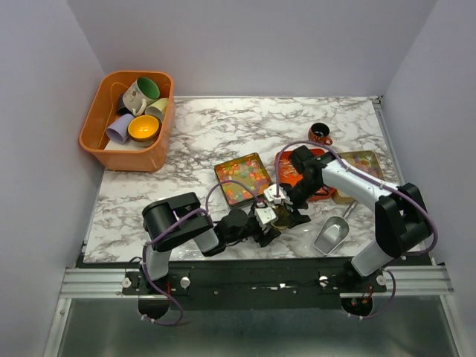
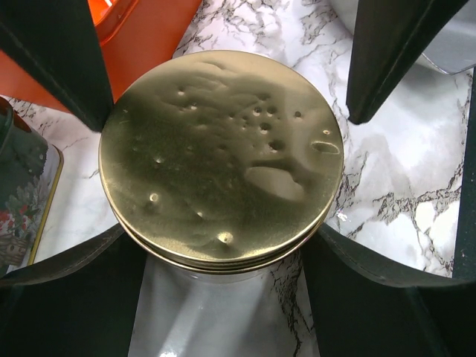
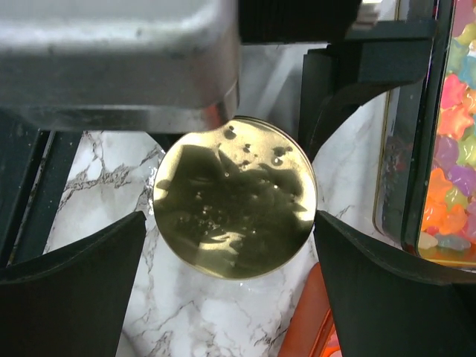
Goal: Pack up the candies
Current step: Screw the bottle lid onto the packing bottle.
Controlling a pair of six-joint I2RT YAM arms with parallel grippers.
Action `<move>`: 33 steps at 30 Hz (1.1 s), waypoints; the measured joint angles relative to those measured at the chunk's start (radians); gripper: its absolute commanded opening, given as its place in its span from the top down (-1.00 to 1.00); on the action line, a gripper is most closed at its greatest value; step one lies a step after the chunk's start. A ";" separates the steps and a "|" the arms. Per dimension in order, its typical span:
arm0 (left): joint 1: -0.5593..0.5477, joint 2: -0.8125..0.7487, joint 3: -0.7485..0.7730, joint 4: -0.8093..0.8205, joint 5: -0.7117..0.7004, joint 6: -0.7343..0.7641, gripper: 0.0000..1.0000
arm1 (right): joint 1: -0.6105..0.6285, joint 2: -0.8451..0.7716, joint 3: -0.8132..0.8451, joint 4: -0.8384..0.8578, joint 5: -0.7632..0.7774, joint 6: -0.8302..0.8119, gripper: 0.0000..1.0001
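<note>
Here we are at the jar (image 2: 216,316), front and centre on the table, gold lid (image 2: 223,156) on. My left gripper (image 2: 222,249) is clenched on the glass just under the lid, both fingers flat against its wall. My right gripper (image 3: 230,223) reaches in from the far side, a fingertip at the lid's rim on each side. Those are open, not squeezing.

The candies (image 1: 243,178) lie heaped in the tray (image 1: 223,187), just beyond the jar and apart from it. The right wrist view shows them bright and piled high at the tray's edge. I see none inside the jar, though little glass shows.

My call is early days. The lid has to come off, and the scoop (image 1: 332,234) lies untouched to the right. The whole heap is left to pack.
</note>
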 measured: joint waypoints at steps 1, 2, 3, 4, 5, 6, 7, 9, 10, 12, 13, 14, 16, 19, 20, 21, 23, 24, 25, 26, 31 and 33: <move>0.000 0.000 0.000 0.000 0.000 0.002 1.00 | 0.003 0.003 0.000 0.001 0.000 -0.003 -0.99; 0.000 0.000 0.000 0.000 0.000 0.002 1.00 | 0.009 0.006 0.000 0.005 0.000 -0.005 -0.97; 0.000 0.000 0.000 0.000 0.000 0.002 1.00 | 0.013 0.008 0.000 0.008 0.000 -0.005 -0.93; 0.000 0.000 0.000 0.000 0.000 0.002 1.00 | 0.015 0.009 0.000 0.010 0.000 -0.005 -0.90; 0.000 0.000 0.000 0.000 0.000 0.002 1.00 | 0.016 0.009 0.000 0.013 0.000 -0.005 -0.83; 0.000 0.000 0.000 0.000 0.000 0.002 1.00 | 0.018 0.009 0.000 0.017 0.000 -0.003 -0.78; 0.000 0.000 0.000 0.000 0.000 0.002 1.00 | 0.019 0.009 0.000 0.019 0.000 -0.001 -0.73; 0.000 0.000 0.000 -0.001 0.000 0.003 1.00 | 0.021 0.007 -0.008 0.037 0.000 0.013 -0.66; 0.000 0.000 0.000 -0.001 0.000 0.003 1.00 | 0.021 -0.003 -0.021 0.056 -0.001 0.026 -0.65; 0.000 0.000 0.000 0.000 0.003 0.004 1.00 | 0.020 -0.032 -0.056 0.096 -0.002 0.059 -0.57; 0.000 0.000 0.000 0.000 0.005 0.007 1.00 | 0.018 -0.052 -0.078 0.121 -0.004 0.076 -0.55; 0.000 0.000 0.000 0.000 0.006 0.011 1.00 | 0.018 -0.072 -0.101 0.148 -0.004 0.098 -0.52; 0.000 0.000 0.000 0.000 0.012 0.011 1.00 | 0.018 -0.113 -0.152 0.209 -0.005 0.139 -0.48; 0.000 0.000 0.000 -0.001 0.014 0.008 1.00 | 0.015 -0.142 -0.195 0.277 -0.004 0.209 -0.46; 0.000 0.000 0.000 -0.001 0.014 0.008 1.00 | 0.013 -0.148 -0.204 0.291 -0.004 0.228 -0.44; 0.000 0.000 0.000 -0.001 0.014 0.008 1.00 | 0.013 -0.154 -0.213 0.307 -0.002 0.253 -0.43; 0.000 0.000 0.000 -0.001 0.014 0.007 1.00 | 0.013 -0.164 -0.226 0.331 0.003 0.291 -0.40; 0.000 0.000 0.000 -0.001 0.015 0.007 1.00 | 0.013 -0.175 -0.240 0.353 0.007 0.326 -0.39; 0.000 0.000 0.000 -0.001 0.016 0.007 1.00 | 0.013 -0.180 -0.248 0.368 0.010 0.352 -0.38; 0.000 0.000 0.000 -0.001 0.016 0.007 1.00 | 0.013 -0.186 -0.257 0.380 0.011 0.369 -0.38; 0.000 0.000 0.000 -0.001 0.018 0.008 1.00 | 0.013 -0.227 -0.308 0.457 0.026 0.478 -0.32; 0.000 0.000 -0.001 -0.001 0.018 0.008 1.00 | 0.014 -0.240 -0.326 0.487 0.035 0.520 -0.30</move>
